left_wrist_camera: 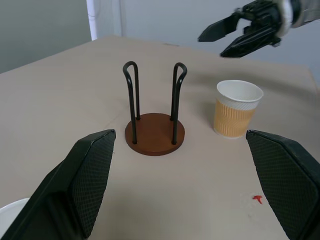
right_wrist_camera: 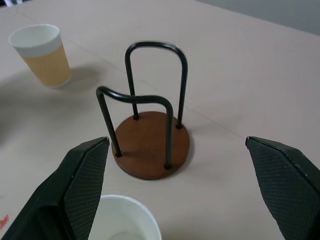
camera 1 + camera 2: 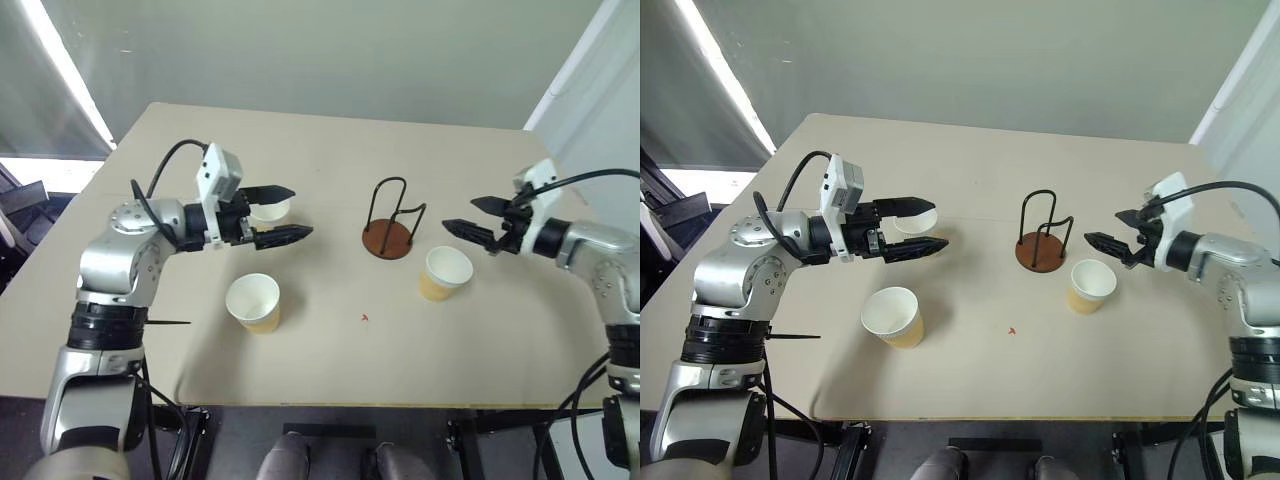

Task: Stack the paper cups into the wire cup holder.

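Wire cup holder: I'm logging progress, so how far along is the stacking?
Nothing is stacked: the wire cup holder stands empty. In hand: nothing; left gripper and right gripper hover open. Left: all three paper cups sit on the table.

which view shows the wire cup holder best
The right wrist view: the wire cup holder sits close and central, loops and disc base clear. The left wrist view shows it whole but farther off. The eye views show it small, mid-table.
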Available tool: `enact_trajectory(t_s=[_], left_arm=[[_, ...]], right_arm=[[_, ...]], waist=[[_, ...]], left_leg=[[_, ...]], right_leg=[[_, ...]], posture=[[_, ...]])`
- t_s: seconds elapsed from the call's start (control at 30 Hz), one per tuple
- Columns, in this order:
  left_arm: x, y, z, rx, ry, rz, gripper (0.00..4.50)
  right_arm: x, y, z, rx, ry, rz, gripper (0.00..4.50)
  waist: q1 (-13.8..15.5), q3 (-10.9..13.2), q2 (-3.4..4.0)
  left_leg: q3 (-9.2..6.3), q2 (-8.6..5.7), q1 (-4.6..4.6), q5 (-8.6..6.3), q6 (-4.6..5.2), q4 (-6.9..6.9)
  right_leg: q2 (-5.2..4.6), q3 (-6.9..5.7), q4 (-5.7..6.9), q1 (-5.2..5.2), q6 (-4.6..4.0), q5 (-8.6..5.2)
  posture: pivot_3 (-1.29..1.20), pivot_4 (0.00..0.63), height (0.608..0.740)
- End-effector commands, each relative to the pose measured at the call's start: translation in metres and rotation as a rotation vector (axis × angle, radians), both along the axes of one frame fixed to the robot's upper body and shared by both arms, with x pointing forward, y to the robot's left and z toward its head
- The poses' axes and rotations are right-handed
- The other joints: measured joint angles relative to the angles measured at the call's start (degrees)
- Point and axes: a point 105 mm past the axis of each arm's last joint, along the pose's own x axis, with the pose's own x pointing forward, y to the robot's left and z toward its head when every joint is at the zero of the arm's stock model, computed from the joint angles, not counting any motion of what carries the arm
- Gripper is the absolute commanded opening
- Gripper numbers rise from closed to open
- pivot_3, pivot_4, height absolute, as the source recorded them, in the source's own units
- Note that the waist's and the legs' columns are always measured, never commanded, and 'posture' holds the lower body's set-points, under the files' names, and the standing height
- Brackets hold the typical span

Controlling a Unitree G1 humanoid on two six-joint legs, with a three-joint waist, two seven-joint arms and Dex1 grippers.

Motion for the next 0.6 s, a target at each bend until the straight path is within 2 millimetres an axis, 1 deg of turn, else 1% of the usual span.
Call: enact_trajectory(t_s=[0.03,0.2,0.47,0.6], left_arm=[[-0.007,0.002,0.019,0.0,-0.053,-0.018,4.5],[-0.013,0.011,0.018,0.036,-0.027,-0.027,4.5],[-0.018,0.015,0.022,0.031,0.002,-0.041,4.5],[-0.019,0.015,0.021,0.037,0.0,-0.038,4.5]], right_arm=[[0.005,0.003,0.009,-0.035,-0.047,0.03,4.46],[0.015,0.011,0.002,-0.062,-0.037,0.061,4.46],[0.033,0.021,-0.007,-0.079,-0.028,0.085,4.46],[0.042,0.025,-0.011,-0.091,-0.03,0.081,4.46]], waist=[[0.08,0.0,0.01],[0.06,0.01,0.01],[0.14,0.0,0.02],[0.13,0.0,0.02]], left_leg=[[0.0,0.0,-0.02,0.0,0.0,0.0],[0.01,0.01,-0.09,0.0,0.0,-0.02],[0.0,0.0,-0.19,0.01,-0.02,-0.01],[0.02,0.0,-0.29,0.02,-0.04,0.0]], right_leg=[[0.0,0.0,0.0,-0.02,0.0,0.0],[0.0,0.01,0.0,-0.11,0.0,0.0],[-0.01,0.01,0.05,-0.21,-0.01,0.0],[-0.01,0.02,0.48,-0.36,-0.05,-0.01]], posture=[[0.0,0.15,0.74],[0.0,0.15,0.74],[0.0,0.15,0.74],[0.0,0.15,0.74]])
